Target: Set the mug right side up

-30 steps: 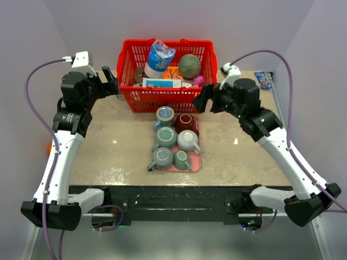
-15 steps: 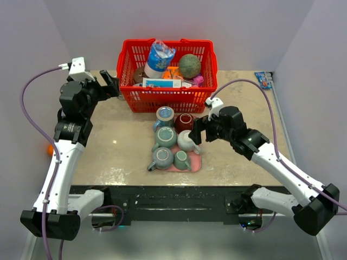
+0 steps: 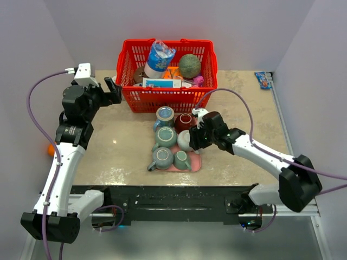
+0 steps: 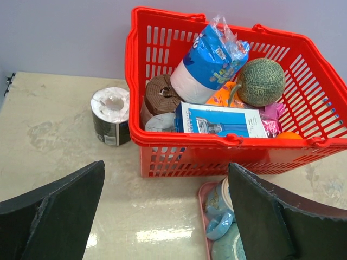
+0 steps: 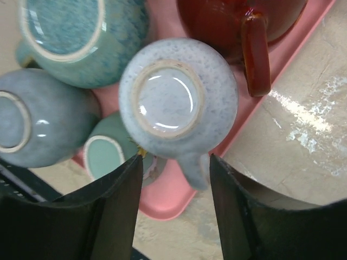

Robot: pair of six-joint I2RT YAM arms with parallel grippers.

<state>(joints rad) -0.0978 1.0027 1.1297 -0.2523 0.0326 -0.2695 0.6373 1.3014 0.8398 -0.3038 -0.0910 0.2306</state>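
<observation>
A pale grey-blue mug (image 5: pixel 176 103) stands upside down on the pink tray (image 5: pixel 173 200), base ring up, with its handle (image 5: pixel 194 168) pointing toward the wrist camera. My right gripper (image 5: pixel 174 162) hovers over it, its jaws part-way in and straddling the handle, with a gap on each side. In the top view the right gripper (image 3: pixel 194 138) covers part of that mug (image 3: pixel 185 142) at the tray's right middle. My left gripper (image 3: pixel 111 89) hangs open and empty near the basket's left end, far from the tray.
Other mugs crowd the tray: a teal one (image 5: pixel 70 32), a grey-blue one (image 5: pixel 38 122), a small green one (image 5: pixel 103 154) and a dark red one (image 5: pixel 244 21). A full red basket (image 3: pixel 162 97) stands behind. A black-and-white roll (image 4: pixel 111 115) sits left of it.
My right arm has swung down from beside the basket to the tray, and its jaws have narrowed around the pale mug's handle. The left arm has barely shifted.
</observation>
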